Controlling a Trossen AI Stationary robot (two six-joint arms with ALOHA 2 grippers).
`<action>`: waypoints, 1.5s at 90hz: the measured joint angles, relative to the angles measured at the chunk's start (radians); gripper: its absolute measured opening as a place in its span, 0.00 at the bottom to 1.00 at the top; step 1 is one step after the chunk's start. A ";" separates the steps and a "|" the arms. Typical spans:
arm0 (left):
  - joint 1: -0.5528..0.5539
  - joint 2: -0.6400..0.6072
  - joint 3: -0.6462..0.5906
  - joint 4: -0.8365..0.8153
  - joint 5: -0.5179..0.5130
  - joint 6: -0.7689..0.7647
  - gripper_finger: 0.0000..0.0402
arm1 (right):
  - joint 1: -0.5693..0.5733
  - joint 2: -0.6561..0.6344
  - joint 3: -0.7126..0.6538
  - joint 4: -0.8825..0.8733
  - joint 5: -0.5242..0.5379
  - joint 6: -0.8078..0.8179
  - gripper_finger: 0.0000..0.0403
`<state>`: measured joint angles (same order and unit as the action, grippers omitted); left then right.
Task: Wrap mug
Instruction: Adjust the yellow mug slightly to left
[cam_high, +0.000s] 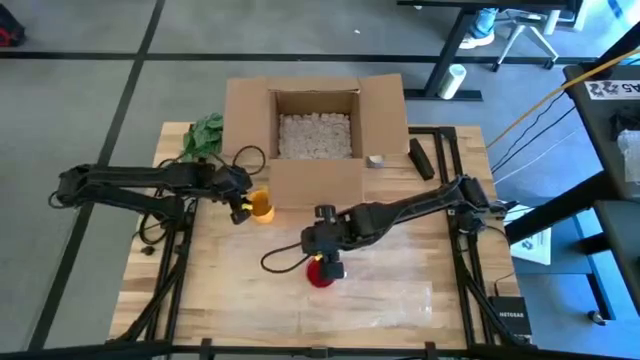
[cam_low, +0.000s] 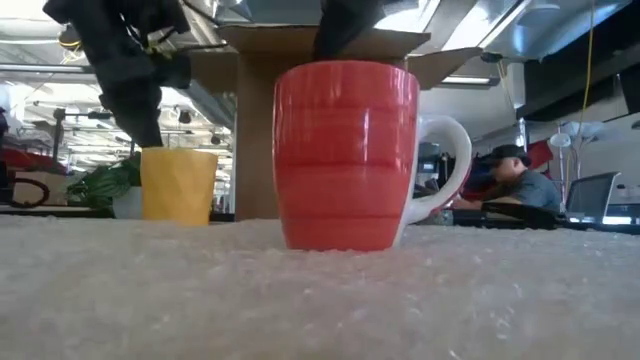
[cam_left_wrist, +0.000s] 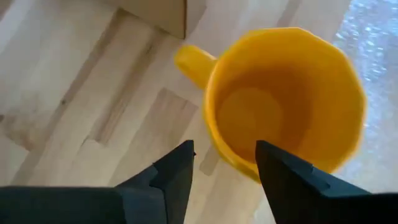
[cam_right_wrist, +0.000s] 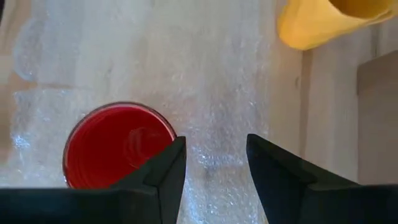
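Near the bench's middle, the right hand (cam_right_wrist: 211, 171) hangs spread beside the red mug (cam_right_wrist: 118, 146) on bubble wrap (cam_right_wrist: 217, 81); centre it first; left hand (cam_left_wrist: 224, 168), spread, straddles the yellow mug's (cam_left_wrist: 286, 99) rim

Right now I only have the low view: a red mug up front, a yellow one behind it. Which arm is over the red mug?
Observer: The right gripper; the high view shows it above the red mug.
Operator: Is it gripping the mug?
Observer: No. Its wrist view shows the fingers open, with the mug off to one side of them.
Operator: And the yellow mug?
Observer: The left gripper is open over the rim of the yellow mug, not closed on it.
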<state>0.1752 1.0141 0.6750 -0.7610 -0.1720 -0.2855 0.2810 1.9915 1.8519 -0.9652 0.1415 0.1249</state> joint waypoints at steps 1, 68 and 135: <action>0.002 0.004 0.000 0.000 0.000 0.000 0.39 | 0.000 0.000 0.000 0.000 0.000 0.000 0.38; 0.066 0.096 0.005 -0.026 -0.215 -0.007 0.01 | 0.001 -0.003 0.000 0.023 0.025 0.000 0.38; 0.346 0.048 0.019 -0.068 -0.210 0.000 0.09 | 0.016 -0.010 0.000 0.003 0.040 0.033 0.38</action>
<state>0.5209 1.0623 0.6945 -0.8295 -0.3818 -0.2859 0.2970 1.9812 1.8519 -0.9622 0.1810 0.1577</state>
